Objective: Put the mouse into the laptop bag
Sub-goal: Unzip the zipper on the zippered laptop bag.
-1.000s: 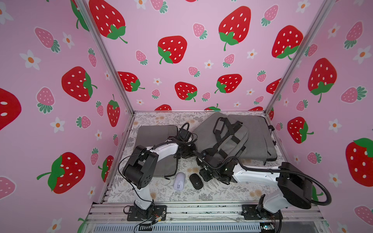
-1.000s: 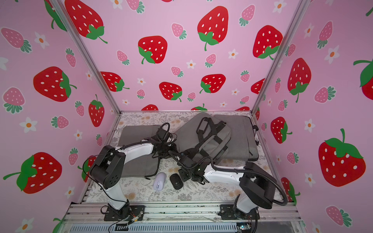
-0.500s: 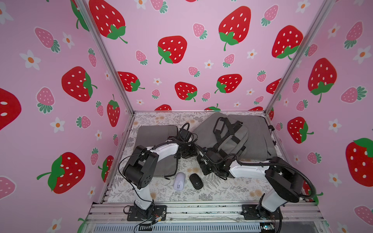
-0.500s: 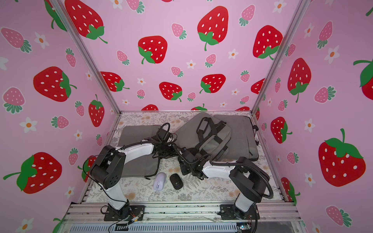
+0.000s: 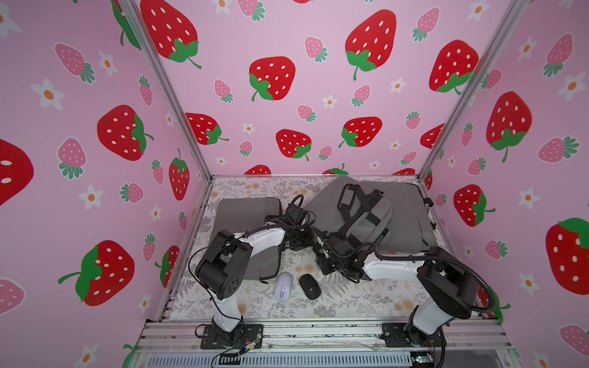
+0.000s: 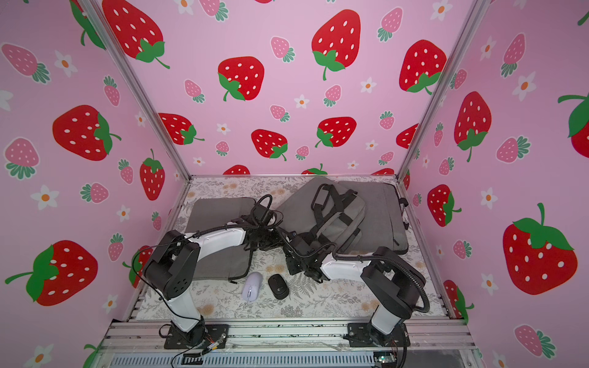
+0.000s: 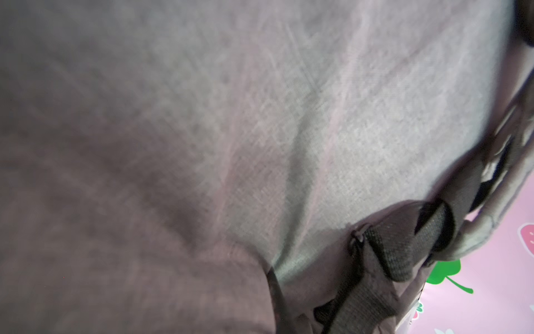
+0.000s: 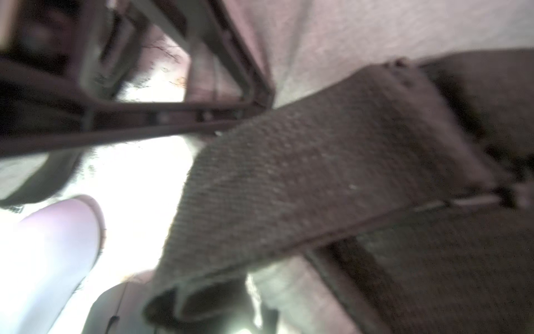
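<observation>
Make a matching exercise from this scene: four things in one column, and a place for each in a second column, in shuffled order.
Things:
1. pale lilac oval mouse
2. black oval mouse
3. grey fabric bag with black straps
4. flat dark grey sleeve

Places:
A. partly under the left arm
B. farthest back, straps facing up
C. on the floral cloth, nearer the right arm
D. on the floral cloth, nearer the left arm's base

Pairs: 1-D, 2-C, 3-B, 4-A

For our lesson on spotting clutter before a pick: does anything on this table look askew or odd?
Yes. The strapped grey bag lies tilted across the flat laptop bag, not squared with it. Also, a lilac mouse and a black mouse both lie in front.
</observation>
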Tool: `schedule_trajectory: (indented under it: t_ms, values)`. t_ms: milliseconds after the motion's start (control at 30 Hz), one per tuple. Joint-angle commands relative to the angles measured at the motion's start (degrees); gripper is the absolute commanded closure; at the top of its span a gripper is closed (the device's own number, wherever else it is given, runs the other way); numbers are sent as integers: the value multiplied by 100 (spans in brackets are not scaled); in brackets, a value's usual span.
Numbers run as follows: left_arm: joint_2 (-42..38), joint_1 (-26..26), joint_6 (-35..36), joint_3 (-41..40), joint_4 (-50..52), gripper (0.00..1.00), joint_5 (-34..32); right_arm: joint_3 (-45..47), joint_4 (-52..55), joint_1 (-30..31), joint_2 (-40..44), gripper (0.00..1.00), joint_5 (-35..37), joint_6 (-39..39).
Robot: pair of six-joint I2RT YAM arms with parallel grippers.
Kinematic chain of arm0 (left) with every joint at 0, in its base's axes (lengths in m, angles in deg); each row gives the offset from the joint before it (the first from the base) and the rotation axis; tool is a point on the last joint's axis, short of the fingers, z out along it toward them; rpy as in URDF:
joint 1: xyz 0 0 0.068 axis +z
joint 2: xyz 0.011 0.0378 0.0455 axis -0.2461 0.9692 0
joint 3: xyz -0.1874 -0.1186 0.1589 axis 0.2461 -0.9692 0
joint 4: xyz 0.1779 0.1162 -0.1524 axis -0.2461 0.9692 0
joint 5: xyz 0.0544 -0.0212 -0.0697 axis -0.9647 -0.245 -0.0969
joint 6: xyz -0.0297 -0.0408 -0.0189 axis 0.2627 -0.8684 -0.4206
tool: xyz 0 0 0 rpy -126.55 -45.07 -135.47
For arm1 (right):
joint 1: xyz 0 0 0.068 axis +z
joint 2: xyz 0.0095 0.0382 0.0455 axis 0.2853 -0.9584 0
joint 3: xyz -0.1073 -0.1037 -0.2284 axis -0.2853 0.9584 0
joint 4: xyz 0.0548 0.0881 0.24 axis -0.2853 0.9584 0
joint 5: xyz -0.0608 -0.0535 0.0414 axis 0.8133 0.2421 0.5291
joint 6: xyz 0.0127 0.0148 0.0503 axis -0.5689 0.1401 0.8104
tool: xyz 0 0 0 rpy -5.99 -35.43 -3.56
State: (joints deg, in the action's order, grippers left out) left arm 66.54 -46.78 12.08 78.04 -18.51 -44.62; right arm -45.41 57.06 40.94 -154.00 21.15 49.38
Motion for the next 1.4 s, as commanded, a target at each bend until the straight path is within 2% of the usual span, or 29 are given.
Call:
schedule_trajectory:
  t_ms: [0,100,167,233,333,567,667,900,1000,1167,1367]
  values:
    - [-114,-402,-68,228,242,100,1515,274,-1536,-153,192,53,-253,224]
    - [-132,-336,-130,232,140,100,1595,669,-1667,-153,540,49,-341,488]
    - [-133,-265,-183,211,58,100,1684,875,-1673,-152,738,42,-422,551]
    - [-152,-182,-319,147,-152,100,1837,1070,-1680,-162,896,35,-627,593]
    - [-177,-132,-381,165,-222,100,1908,1371,-1885,-157,1067,30,-1007,707]
    - [-264,-104,-435,257,-224,100,1964,1945,-2499,-356,1273,29,-1310,1077]
    - [-304,-104,-534,181,-342,100,2136,2113,-2996,-618,1152,32,-1625,1224]
    - [-414,-52,-776,-137,-726,100,2536,1973,-3009,-830,1158,41,-1957,1086]
    - [-412,-13,-828,-214,-793,100,2535,1930,-2768,-826,1226,48,-1889,1108]
    - [-447,-7,-846,-209,-852,100,2598,2028,-2675,-839,1297,67,-1469,1164]
    - [-485,-1,-892,-200,-917,100,2703,1980,-2535,-839,1403,77,-1433,1106]
